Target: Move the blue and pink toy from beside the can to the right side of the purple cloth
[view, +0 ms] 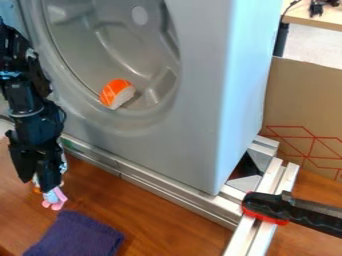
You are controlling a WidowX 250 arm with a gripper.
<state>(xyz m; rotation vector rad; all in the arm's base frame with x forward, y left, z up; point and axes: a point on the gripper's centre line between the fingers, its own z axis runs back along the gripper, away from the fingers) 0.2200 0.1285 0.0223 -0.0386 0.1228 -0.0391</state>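
The grey washer-like box [200,135] has a round drum [83,42] with an orange-and-white toy piece [117,94] at its lower edge. Over the desk [153,220], the tool [38,184] is at a small pink-legged figure [55,199]; whether it grips it, I cannot tell. A purple cloth [77,236] lies nearby.

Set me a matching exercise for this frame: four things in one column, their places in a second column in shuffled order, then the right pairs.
Things
1. Purple cloth
2. Orange and white piece
3. Black and red tool
4. Small toy with a pink end

Places
A. Low inside the round hollow of the grey housing
B. At the lower end of the gripper
C. Flat on the wooden surface, near the bottom edge
D. Across the metal rails at lower right

Right pairs: 1-C, 2-A, 3-D, 4-B
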